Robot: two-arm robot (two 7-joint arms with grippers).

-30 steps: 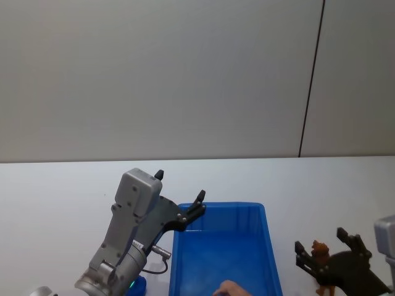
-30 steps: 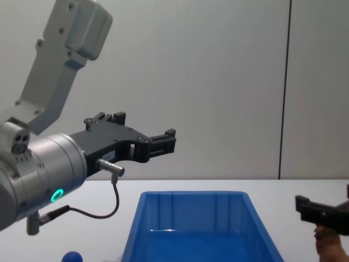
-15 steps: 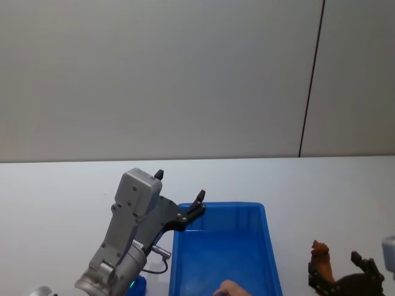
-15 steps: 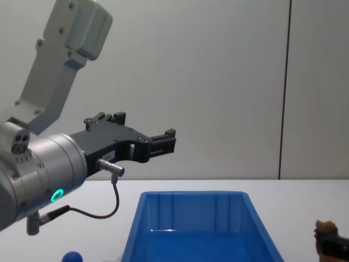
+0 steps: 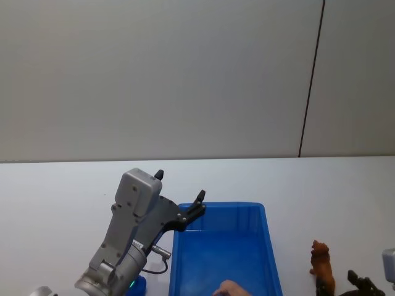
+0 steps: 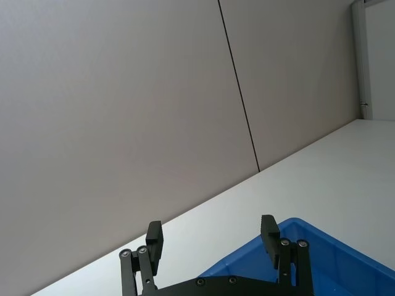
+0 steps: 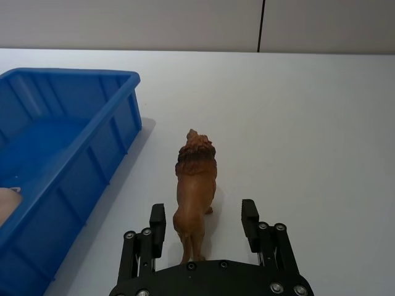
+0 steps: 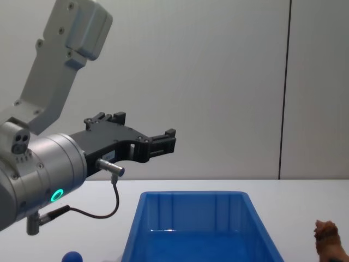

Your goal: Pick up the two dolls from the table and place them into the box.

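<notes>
The brown lion doll (image 7: 194,179) stands upright on the white table (image 7: 321,123), to the right of the blue box (image 7: 74,77). My right gripper (image 7: 203,211) is open, one finger on each side of the lion's hindquarters without touching it. The lion (image 5: 322,268) also stands right of the box (image 5: 234,205) in the head view, and at the chest view's lower right, lion (image 8: 327,237). The blue doll (image 8: 71,256) lies on the table left of the box (image 8: 191,194). My left gripper (image 5: 180,185) hangs open in the air over the box's far left corner, holding nothing.
A pale peach-coloured rounded thing (image 5: 228,288) lies inside the box at its near end. My left arm's grey body (image 8: 43,174) looms over the table's left side. The table runs back to a plain grey wall.
My right gripper, still open, has sunk toward the head view's lower edge and left the chest view. The lion stands on the table as before. The left arm has not moved.
</notes>
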